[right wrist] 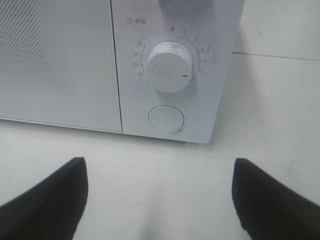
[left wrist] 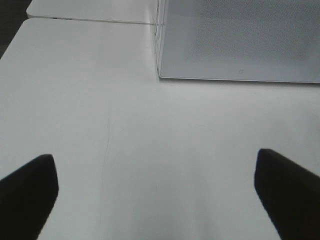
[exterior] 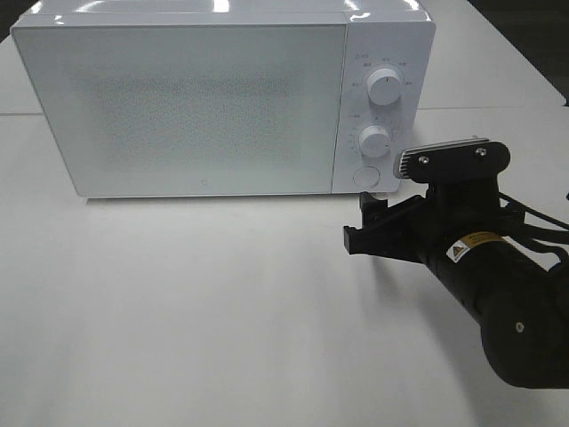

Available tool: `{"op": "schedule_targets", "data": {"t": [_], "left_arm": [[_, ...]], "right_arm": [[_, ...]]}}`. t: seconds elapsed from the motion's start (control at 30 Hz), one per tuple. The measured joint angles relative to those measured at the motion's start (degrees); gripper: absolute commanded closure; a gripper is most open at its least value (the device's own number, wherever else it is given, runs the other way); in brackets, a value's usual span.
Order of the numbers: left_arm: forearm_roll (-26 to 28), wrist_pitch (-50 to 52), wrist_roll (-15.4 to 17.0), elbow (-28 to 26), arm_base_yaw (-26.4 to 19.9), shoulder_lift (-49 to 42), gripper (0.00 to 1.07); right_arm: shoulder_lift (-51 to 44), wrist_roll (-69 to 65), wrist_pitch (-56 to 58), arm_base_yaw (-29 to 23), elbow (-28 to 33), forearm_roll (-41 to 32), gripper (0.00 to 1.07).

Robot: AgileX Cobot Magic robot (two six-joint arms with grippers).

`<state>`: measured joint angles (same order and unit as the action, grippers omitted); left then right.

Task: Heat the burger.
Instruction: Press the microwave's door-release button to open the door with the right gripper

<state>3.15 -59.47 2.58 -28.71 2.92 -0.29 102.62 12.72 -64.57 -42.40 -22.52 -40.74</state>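
The burger is out of view. A white microwave (exterior: 178, 98) stands at the back of the table with its door closed, and the speckled door glass shows nothing inside. My right gripper (exterior: 358, 222) hangs open just in front of the control panel, below the round door button (exterior: 365, 174). In the right wrist view the right gripper (right wrist: 160, 200) has nothing between its dark fingers, and it faces the lower knob (right wrist: 170, 66) and the button (right wrist: 166, 119). My left gripper (left wrist: 160, 195) is open and empty over bare table, near the microwave's front left corner (left wrist: 161, 75).
The upper knob (exterior: 384, 87) sits above the lower knob (exterior: 374, 140) on the panel. The white table (exterior: 178, 311) spreads in front of the microwave. A seam between table tops (left wrist: 90, 20) runs behind it. The left arm does not show in the exterior high view.
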Motion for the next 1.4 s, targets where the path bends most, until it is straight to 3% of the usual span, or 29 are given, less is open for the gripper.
{"op": "schedule_targets", "data": {"t": [0.27, 0.43, 0.53, 0.6, 0.7, 0.77, 0.8, 0.87, 1.07, 1.13, 1.2, 1.4], "left_arm": [[0.0, 0.0, 0.0, 0.0, 0.0, 0.0, 0.06], [0.0, 0.0, 0.0, 0.0, 0.0, 0.0, 0.06], [0.0, 0.0, 0.0, 0.0, 0.0, 0.0, 0.06], [0.0, 0.0, 0.0, 0.0, 0.0, 0.0, 0.06], [0.0, 0.0, 0.0, 0.0, 0.0, 0.0, 0.06], [0.0, 0.0, 0.0, 0.0, 0.0, 0.0, 0.06], [0.0, 0.0, 0.0, 0.0, 0.0, 0.0, 0.06], [0.0, 0.0, 0.0, 0.0, 0.0, 0.0, 0.06], [0.0, 0.0, 0.0, 0.0, 0.0, 0.0, 0.06], [0.0, 0.0, 0.0, 0.0, 0.0, 0.0, 0.06], [0.0, 0.0, 0.0, 0.0, 0.0, 0.0, 0.06], [0.0, 0.0, 0.0, 0.0, 0.0, 0.0, 0.06]], "right_arm": [[0.3, -9.5, 0.0, 0.0, -0.1, 0.0, 0.33], [0.3, -18.5, -0.1, 0.0, -0.1, 0.0, 0.4], [0.3, -26.1, -0.2, 0.0, -0.1, 0.0, 0.46], [0.3, -40.3, -0.3, 0.0, -0.1, 0.0, 0.58], [0.3, -46.9, -0.3, 0.0, -0.1, 0.0, 0.62], [0.3, -56.7, -0.4, 0.0, -0.1, 0.0, 0.73], [0.3, -56.7, -0.4, 0.0, -0.1, 0.0, 0.73], [0.3, -66.7, -0.4, 0.0, -0.1, 0.0, 0.86], [0.3, -81.2, -0.5, 0.0, -0.1, 0.0, 0.94], [0.3, -85.1, -0.5, 0.0, -0.1, 0.0, 1.04], [0.3, -85.8, -0.5, 0.0, -0.1, 0.0, 1.07], [0.3, -87.6, -0.5, 0.0, -0.1, 0.0, 1.07]]}}
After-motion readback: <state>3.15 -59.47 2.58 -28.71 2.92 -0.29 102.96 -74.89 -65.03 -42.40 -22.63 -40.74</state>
